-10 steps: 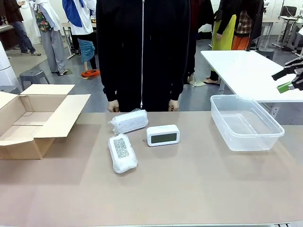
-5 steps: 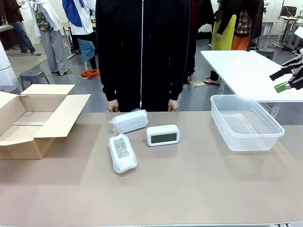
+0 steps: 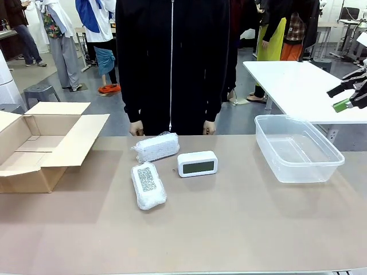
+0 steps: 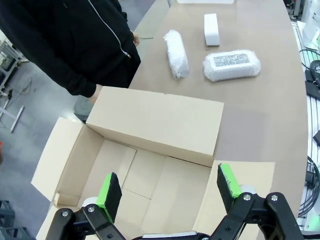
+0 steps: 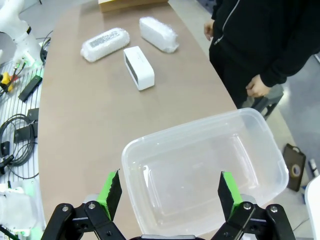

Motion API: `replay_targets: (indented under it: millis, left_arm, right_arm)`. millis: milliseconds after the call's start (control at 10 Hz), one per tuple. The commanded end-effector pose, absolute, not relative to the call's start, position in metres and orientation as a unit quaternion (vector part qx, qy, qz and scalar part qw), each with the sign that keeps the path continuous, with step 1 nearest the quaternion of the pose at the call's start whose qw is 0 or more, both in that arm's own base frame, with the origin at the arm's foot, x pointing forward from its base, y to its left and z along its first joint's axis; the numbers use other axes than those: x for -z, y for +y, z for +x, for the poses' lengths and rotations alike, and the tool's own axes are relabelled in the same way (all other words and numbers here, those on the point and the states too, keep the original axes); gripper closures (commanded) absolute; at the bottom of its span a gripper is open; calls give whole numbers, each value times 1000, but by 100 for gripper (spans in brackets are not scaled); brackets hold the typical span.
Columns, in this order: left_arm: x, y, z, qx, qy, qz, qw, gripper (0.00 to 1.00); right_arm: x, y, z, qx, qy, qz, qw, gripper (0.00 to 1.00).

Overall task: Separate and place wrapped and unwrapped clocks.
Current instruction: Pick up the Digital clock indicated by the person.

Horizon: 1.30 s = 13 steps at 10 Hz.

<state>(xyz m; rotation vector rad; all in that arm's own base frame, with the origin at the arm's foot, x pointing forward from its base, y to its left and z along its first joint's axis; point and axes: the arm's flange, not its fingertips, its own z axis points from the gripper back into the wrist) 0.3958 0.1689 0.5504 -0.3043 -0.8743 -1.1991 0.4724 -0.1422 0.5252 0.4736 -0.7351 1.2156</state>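
Busy workshop out back with people milling around, plain tan counter (image 3: 229, 229) up front. Near wrapped bundle (image 3: 148, 184) sits around the middle, long axis 12-to-6, speckled face up, print too small to read. Far wrapped bundle (image 3: 156, 147) at its 12 lies roughly 9-to-3. Bare white clock (image 3: 197, 164) at its 2, long axis 9-to-3, screen facing 6. Left fingers (image 4: 110, 192) are spread over the cardboard box (image 4: 150, 120) at 9, right fingers (image 5: 227, 187) spread over the clear tub (image 5: 200, 126) at 3.
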Motion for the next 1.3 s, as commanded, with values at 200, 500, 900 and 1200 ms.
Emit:
replay_targets:
  millis: [200,500,900,1200]
  left_arm:
    - [-549,169,397,548,-410,-140,715,0]
    - [-549,169,397,548,-410,-140,715,0]
    - [-549,169,397,548,-410,-140,715,0]
    - [-549,169,397,548,-410,-140,715,0]
  right_arm:
    - [-524,-142,472,-553,-335,219,730,0]
    - [-524,-142,472,-553,-335,219,730,0]
    - [-524,-142,472,-553,-335,219,730,0]
    - [-524,-142,472,-553,-335,219,730,0]
